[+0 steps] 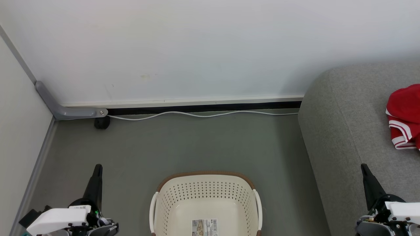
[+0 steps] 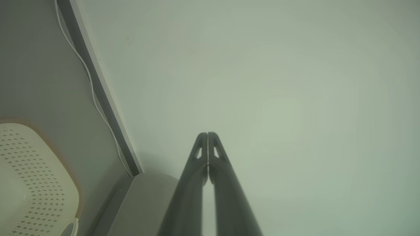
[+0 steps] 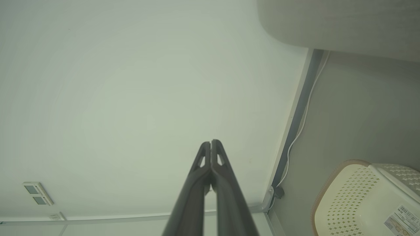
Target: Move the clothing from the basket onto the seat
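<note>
Grey floor (image 1: 197, 144) meets a pale wall (image 1: 197, 49), with a white cable (image 1: 203, 114) along its foot. The basket (image 1: 203, 174) stands on the floor between my arms, a label (image 1: 204, 227) on its bottom. The clothing (image 1: 405, 114), red with white stripes, lies on the sofa (image 1: 344, 131), back from its rounded left edge. My left gripper (image 1: 98, 167) and right gripper (image 1: 363, 166) have fingers pressed together, holding nothing.

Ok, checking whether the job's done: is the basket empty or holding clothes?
Empty where visible: the basket shows bare floor and a label sticker; its near end is cut off; clothing lies on the seat.
</note>
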Available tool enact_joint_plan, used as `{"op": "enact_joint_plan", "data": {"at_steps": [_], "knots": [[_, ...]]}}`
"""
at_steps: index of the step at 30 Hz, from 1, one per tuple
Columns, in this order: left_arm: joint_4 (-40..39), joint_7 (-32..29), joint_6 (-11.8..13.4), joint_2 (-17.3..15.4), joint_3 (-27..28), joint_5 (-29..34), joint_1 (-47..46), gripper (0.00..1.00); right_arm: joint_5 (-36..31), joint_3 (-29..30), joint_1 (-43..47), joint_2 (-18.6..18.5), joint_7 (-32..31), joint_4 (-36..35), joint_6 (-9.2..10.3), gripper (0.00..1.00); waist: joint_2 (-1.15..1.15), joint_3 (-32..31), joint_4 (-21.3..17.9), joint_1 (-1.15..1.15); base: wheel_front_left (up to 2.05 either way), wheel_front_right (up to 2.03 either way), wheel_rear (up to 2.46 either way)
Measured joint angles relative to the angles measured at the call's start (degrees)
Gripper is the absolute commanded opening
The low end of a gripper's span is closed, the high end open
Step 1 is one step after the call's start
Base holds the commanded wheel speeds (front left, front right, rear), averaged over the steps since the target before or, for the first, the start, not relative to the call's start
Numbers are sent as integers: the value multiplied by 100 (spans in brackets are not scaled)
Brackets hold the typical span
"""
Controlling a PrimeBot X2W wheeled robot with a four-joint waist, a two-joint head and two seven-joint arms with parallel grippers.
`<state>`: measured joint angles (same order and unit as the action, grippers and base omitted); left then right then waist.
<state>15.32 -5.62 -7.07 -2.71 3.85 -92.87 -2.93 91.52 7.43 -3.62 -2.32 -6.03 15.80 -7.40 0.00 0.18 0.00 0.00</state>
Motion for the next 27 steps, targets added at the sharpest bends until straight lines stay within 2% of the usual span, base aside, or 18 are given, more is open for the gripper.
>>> {"op": "enact_joint_plan", "data": {"at_steps": [27], "knots": [[0,-26,0,13,22,8,0,0,0,3,-1,0,0,-1,0,0,0,0,0,0,0,0,0]]}}
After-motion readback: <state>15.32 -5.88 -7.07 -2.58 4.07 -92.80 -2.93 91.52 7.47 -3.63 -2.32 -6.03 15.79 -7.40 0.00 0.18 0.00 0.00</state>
